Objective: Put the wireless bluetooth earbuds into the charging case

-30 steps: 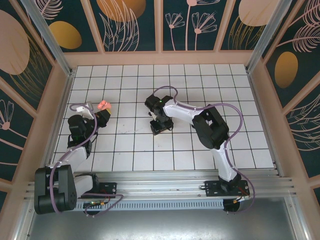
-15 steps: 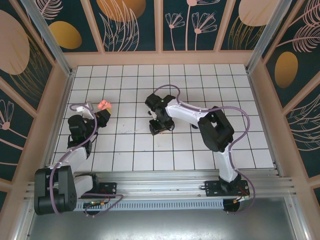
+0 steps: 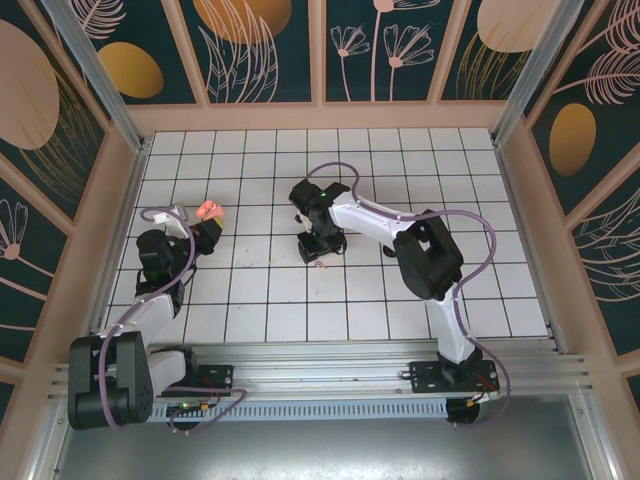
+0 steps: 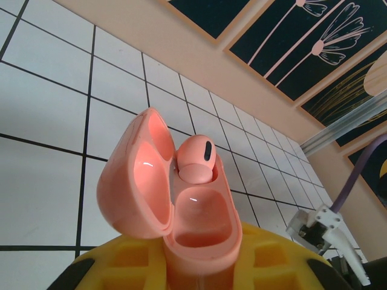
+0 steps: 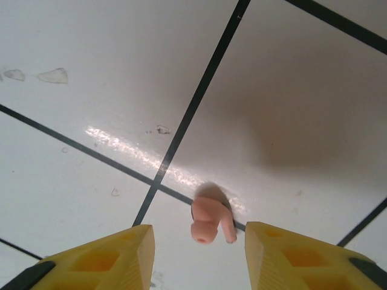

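My left gripper (image 4: 199, 269) is shut on the salmon-pink charging case (image 4: 202, 226), which stands upright between the yellow fingers (image 4: 118, 266). The lid (image 4: 136, 178) is swung open to the left. One pink earbud (image 4: 195, 158) sits in the far socket; the near socket is bare. From above, the case (image 3: 207, 210) is at the left of the table. A second pink earbud (image 5: 210, 220) lies on the white tiles by a black grid line. My right gripper (image 5: 199, 254) hovers over it, open, its yellow fingers (image 5: 103, 260) on either side without touching. From above, that gripper (image 3: 316, 250) is mid-table.
The table (image 3: 400, 300) is a white tiled grid walled by wooden panels (image 3: 320, 115). The right arm's purple cable (image 3: 470, 250) loops over the tiles on the right. A white bracket with a cable (image 4: 320, 226) sits just left of the case.
My right gripper has shifted slightly toward the far side of the table, and the earbud now shows just below it. The left arm and the case have not moved.
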{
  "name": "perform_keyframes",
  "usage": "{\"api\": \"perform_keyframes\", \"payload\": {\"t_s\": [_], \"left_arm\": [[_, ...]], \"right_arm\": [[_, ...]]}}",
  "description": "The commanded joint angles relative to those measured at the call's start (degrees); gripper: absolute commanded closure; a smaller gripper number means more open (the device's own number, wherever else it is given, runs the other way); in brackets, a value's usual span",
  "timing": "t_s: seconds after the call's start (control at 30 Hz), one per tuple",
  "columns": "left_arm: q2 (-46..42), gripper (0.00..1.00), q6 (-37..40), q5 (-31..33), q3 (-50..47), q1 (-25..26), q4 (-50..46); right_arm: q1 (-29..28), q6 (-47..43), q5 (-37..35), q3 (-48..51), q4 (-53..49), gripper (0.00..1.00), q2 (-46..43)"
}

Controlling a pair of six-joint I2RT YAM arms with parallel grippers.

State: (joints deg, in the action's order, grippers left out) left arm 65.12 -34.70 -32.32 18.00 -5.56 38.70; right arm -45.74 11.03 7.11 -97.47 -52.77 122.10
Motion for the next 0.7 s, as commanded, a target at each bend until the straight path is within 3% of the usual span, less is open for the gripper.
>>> {"api": "perform_keyframes", "payload": {"t_s": [0.0, 0.67], "left_arm": [[-0.4, 0.9, 1.3, -0.1, 1.6, 0.3, 0.4], [-0.4, 0.9, 1.4, -0.1, 1.8, 0.5, 0.2]], "right_arm": [[0.2, -1.6, -0.6, -1.8, -2.7, 0.57, 2.1], [-0.1, -4.3, -1.0, -2.5, -3.1, 0.67, 5.2]]}}
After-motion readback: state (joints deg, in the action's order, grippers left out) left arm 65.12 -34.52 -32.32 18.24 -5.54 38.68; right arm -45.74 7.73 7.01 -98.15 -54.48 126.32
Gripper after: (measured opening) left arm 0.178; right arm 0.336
